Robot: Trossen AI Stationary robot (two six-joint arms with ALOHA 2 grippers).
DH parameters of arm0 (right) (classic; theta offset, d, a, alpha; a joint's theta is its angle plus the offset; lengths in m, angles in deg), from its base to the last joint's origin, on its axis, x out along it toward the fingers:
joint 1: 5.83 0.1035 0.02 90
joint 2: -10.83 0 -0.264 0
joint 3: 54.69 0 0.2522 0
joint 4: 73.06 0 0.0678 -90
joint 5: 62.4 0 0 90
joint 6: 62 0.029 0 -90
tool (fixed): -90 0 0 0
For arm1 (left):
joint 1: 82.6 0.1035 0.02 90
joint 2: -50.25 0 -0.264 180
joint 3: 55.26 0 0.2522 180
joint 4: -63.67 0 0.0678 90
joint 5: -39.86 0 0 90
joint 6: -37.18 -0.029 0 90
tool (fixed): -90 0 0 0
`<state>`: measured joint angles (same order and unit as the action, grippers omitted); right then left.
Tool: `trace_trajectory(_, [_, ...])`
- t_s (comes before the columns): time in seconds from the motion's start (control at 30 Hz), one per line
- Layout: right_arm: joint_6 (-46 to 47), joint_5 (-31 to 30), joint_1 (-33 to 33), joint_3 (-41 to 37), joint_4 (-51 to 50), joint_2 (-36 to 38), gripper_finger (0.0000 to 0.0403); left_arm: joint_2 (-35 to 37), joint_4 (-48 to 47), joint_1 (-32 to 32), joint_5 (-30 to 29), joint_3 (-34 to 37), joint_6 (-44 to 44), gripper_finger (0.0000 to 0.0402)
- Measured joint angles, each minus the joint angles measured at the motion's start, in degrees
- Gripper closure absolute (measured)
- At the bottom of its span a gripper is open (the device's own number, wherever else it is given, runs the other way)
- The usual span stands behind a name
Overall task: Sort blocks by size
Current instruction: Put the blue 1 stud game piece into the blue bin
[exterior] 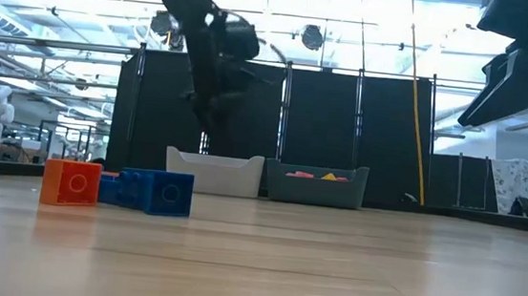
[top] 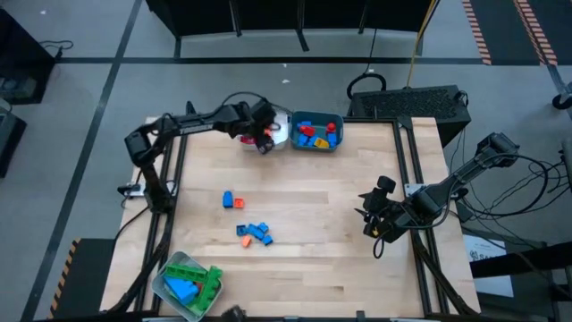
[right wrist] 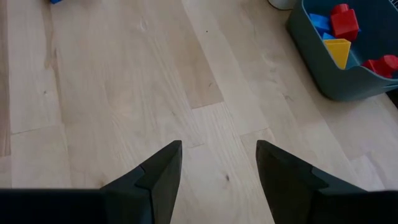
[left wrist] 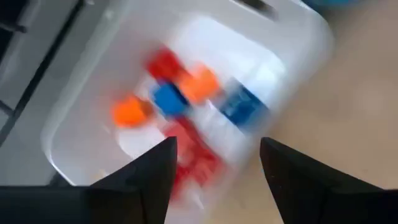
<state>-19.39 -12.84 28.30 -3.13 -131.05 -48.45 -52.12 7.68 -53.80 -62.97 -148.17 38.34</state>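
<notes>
Loose blocks [top: 253, 232] are lying mid-desk [top: 304, 192]; the left pincer [left wrist: 214, 165] is hanging empty, fingers apart, over the white bin [top: 279, 128]. The right pincer [right wrist: 217, 168] is waiting spread over bare wood, black curtains [exterior: 323, 124] behind.

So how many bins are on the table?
3. A white bin under the left gripper at the far edge, a teal bin right beside it, and a clear-grey bin at the near left corner. None seem hidden.
</notes>
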Motion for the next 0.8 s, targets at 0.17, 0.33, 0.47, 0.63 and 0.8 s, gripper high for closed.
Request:
trace_trajectory(0.17, [0.14, 0.0, 0.0, 0.0, 0.01, 0.0, 0.0211, 4.13, -11.8, -6.75, -0.92, 0.93, 9.96, 0.0168])
trace_trajectory(0.33, [0.17, 0.0, 0.0, 0.0, 0.04, 0.02, 0.0211, 9.48, -17.99, -14.04, -3.13, 9.37, 26.01, 0.0167])
trace_trajectory(0.47, [0.14, -0.01, -0.01, 0.0, 0.07, 0.02, 0.0211, 15.73, -17.71, -17.87, -4.45, 19.74, 38.81, 0.0167])
trace_trajectory(0.63, [-0.03, -0.02, -0.02, 0.0, 0.07, 0.02, 0.0211, 22.52, -12.95, -23.15, -4.71, 27.75, 53.39, 0.0167])
trace_trajectory(0.8, [-0.17, -0.04, -0.02, 0.02, 0.26, 0.02, 0.0211, 23.58, -10.44, -28.8, -6.67, 29.99, 64.69, 0.0167])
